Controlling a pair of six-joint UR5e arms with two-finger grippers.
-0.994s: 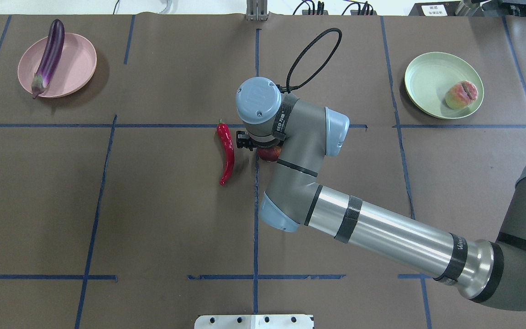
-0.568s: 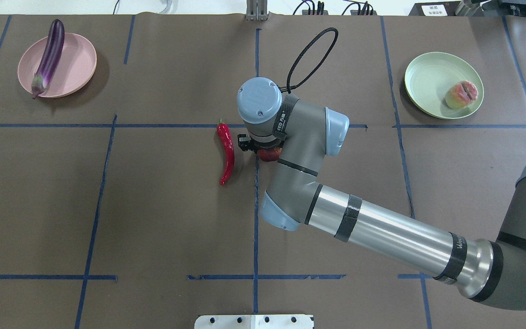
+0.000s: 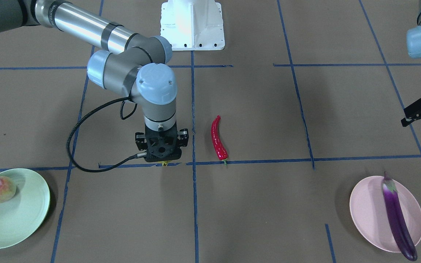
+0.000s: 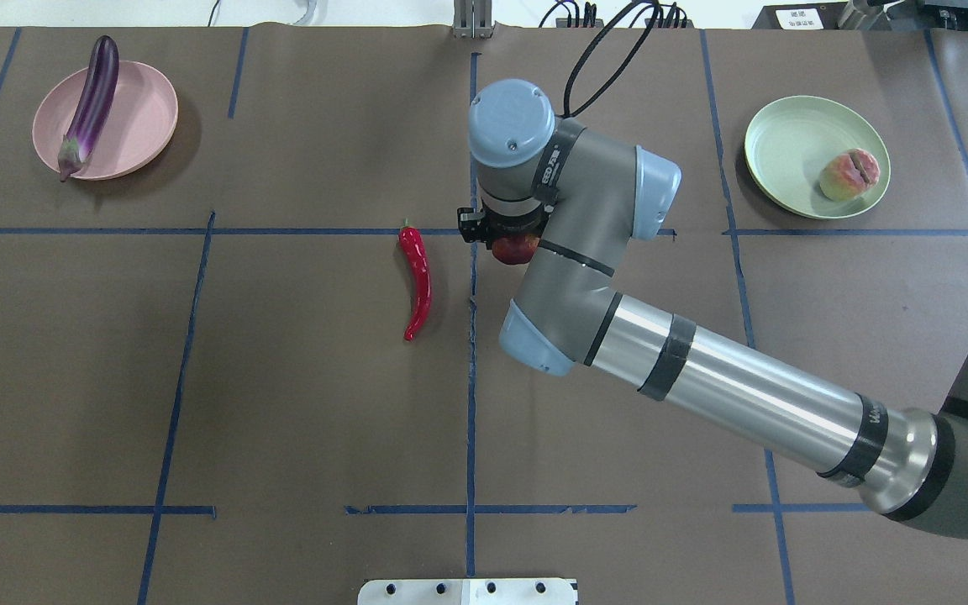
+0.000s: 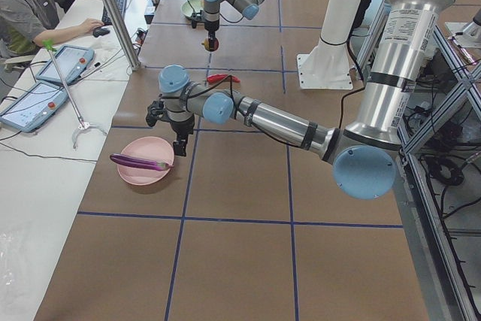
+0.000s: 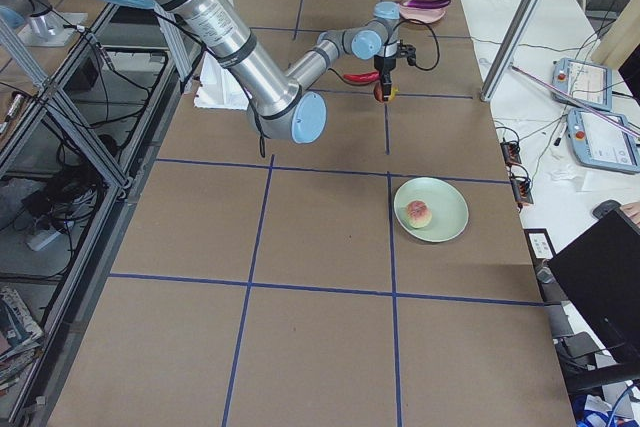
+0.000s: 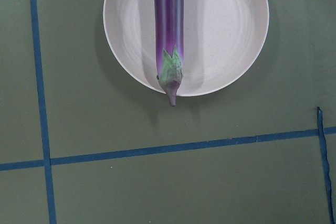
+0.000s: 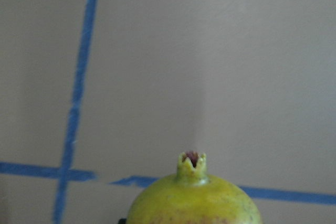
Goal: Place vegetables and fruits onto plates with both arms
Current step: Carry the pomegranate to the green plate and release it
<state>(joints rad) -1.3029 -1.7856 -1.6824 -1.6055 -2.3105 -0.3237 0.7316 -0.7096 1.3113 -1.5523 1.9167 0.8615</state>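
Note:
My right gripper [image 3: 162, 154] is shut on the pomegranate [image 4: 516, 250] and holds it above the table near the middle; its green crown tip [image 8: 192, 162] points toward the wrist camera's side. The red chili pepper [image 4: 417, 281] lies on the table just left of it, apart. The peach [image 4: 849, 174] sits on the pale green plate [image 4: 786, 151] at the far right. The purple eggplant [image 4: 91, 105] lies across the pale pink plate [image 4: 144, 118] at the far left. My left gripper [image 3: 420, 122] is open and empty beside the pink plate [image 7: 226, 30], with the eggplant [image 7: 168, 19] below its camera.
The white base block [image 3: 192, 25] stands at the robot's edge of the table. A black cable loop [image 3: 72, 146] hangs from the right wrist. Blue tape lines [image 4: 471, 403] cross the brown table. An operator [image 5: 30, 13] sits at a side desk.
My right arm has moved away from the robot and to the right, carrying the pomegranate. The chili, both plates, the peach and the eggplant have not moved.

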